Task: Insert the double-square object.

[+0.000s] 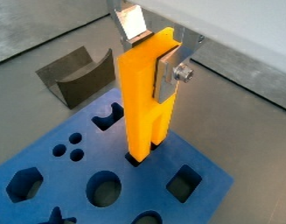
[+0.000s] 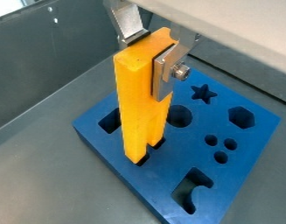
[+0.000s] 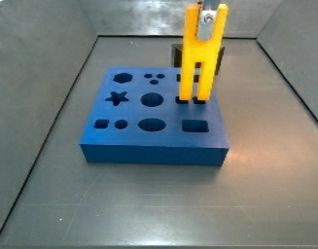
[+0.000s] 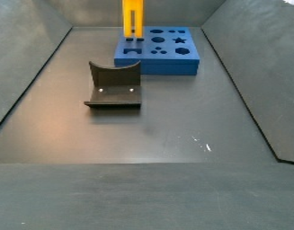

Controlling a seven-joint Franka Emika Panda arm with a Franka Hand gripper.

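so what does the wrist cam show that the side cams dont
Only a wrist view shows the gripper up close, its silver fingers clamped on the double-square object. Only a side view shows the whole floor, with the dark grey curved block standing apart from the blue block. Both show the yellow peg upright, its prongs at the blue block's holes.

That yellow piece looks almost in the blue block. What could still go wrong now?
The gripper holds the double-square object only near its top, so a sideways push might tilt it between the fingers. Its prongs are still just above the blue block; if they are slightly off the holes, they could jam, or pressing could shift the block. The dark grey curved block lies well apart, so it seems no hazard.
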